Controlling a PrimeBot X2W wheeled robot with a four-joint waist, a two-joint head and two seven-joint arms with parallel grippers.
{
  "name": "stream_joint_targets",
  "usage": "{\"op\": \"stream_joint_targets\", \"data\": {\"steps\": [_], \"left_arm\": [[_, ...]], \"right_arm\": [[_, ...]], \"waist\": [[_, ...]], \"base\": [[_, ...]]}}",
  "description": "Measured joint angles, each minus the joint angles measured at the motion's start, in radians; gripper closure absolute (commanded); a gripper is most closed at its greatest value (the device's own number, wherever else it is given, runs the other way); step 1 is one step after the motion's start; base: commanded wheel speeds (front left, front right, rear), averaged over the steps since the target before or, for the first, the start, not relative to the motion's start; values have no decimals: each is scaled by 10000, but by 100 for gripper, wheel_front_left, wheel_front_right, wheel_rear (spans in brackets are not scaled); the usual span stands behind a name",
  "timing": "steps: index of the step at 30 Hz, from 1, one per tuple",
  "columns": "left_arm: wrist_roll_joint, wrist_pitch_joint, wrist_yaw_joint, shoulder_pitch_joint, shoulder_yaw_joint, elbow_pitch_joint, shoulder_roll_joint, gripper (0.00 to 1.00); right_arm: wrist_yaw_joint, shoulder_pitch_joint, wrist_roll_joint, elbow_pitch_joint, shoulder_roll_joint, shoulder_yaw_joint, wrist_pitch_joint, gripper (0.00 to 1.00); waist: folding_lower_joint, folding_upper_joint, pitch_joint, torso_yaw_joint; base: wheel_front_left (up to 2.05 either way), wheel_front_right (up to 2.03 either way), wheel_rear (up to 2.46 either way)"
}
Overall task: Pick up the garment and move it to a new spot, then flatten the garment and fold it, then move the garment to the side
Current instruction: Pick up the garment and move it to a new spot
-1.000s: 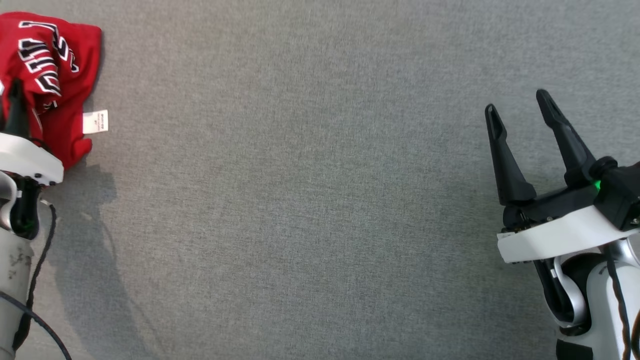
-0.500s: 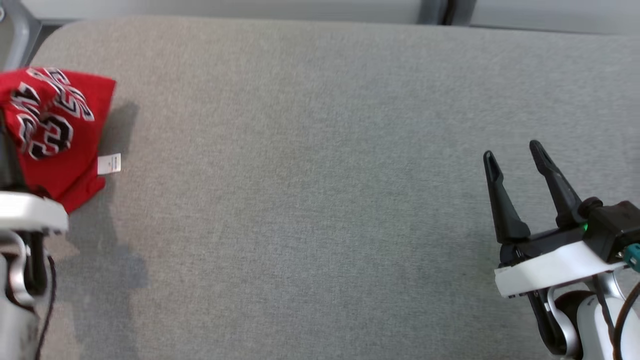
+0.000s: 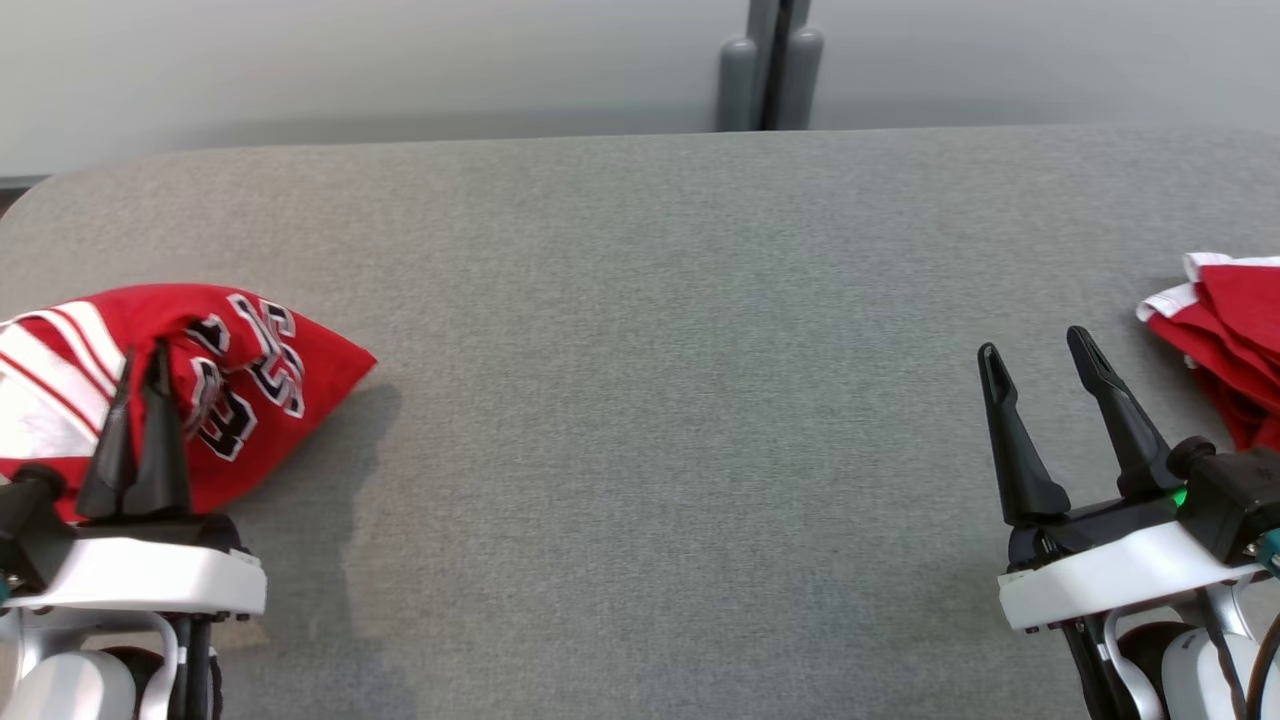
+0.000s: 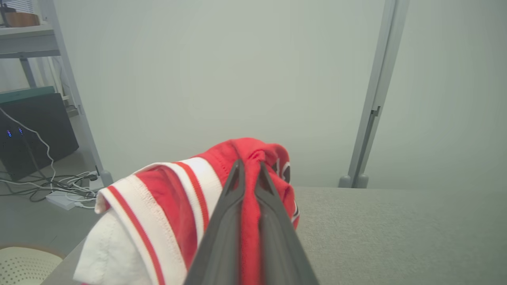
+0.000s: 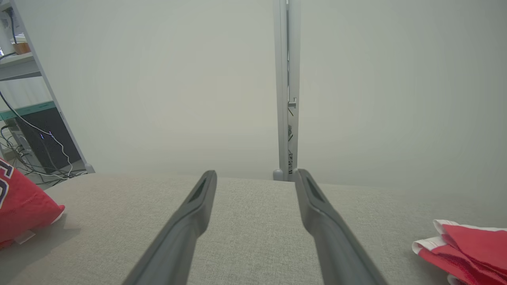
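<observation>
A bunched red garment point(image 3: 250, 370) with white stripes and black-and-white lettering hangs at the left of the grey table point(image 3: 640, 400), casting a shadow below it. My left gripper point(image 3: 142, 362) is shut on a fold of it. In the left wrist view the red cloth point(image 4: 174, 206) is pinched between the two dark fingers point(image 4: 222, 221), and my left gripper point(image 4: 248, 168) holds it above the table's left end. My right gripper point(image 3: 1032, 345) stands open over the table's right part with nothing between its fingers, also seen as my right gripper point(image 5: 255, 174). The garment's edge point(image 5: 23, 202) shows at the left of the right wrist view.
Another red and white cloth point(image 3: 1225, 330) lies at the table's right edge, near my right gripper; the same cloth point(image 5: 467, 245) shows in the right wrist view. A pale wall with a grey post point(image 3: 770, 65) stands behind the table. Shelving and cables point(image 4: 51, 186) sit off the left end.
The head camera has tilted up, so the table's far edge and wall came into sight. My left gripper, still shut on the garment, has lifted it and carried it rightward. The right gripper stays open.
</observation>
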Motion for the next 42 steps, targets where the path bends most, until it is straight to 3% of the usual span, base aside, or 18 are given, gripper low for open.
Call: {"op": "stream_joint_targets", "data": {"steps": [5,12,27,34,35,36,37,42], "left_arm": [[219,470,71,187,-468,-685,58,100],[299,1093,-548,-328,-1749,-805,-247,100],[671,1808,-2280,-2489,-4564,1223,-1726,100],[782,1981,-2761,-2977,-5311,2775,-2171,100],[803,1946,-2817,-3052,-5342,2926,-2205,78],[805,1921,-2832,-3120,-5373,3053,-2234,46],[815,1902,-2869,-3184,-5421,3189,-2255,0],[905,1465,-2953,-3338,-5497,3363,-2291,0]], "right_arm": [[0,142,52,40,6,-4,-44,0],[0,117,217,81,6,142,-194,0],[0,-154,752,495,8,257,-754,0],[0,-288,1045,809,8,410,-1095,0],[0,-304,1068,838,8,437,-1135,0],[0,-312,1114,872,10,441,-1195,0],[0,-329,1127,928,6,424,-1218,0],[0,-384,1129,1101,8,301,-1369,0]], "waist": [[0,0,-129,-401],[0,0,-93,-1031],[0,0,744,-2785],[0,0,1299,-3446],[0,0,1364,-3519],[0,0,1428,-3579],[0,0,1489,-3627],[0,0,1619,-3624]], "base": [[0,0,0],[0,0,0],[0,0,0],[0,0,0],[0,0,0],[0,0,0],[0,0,0],[0,0,0]]}}
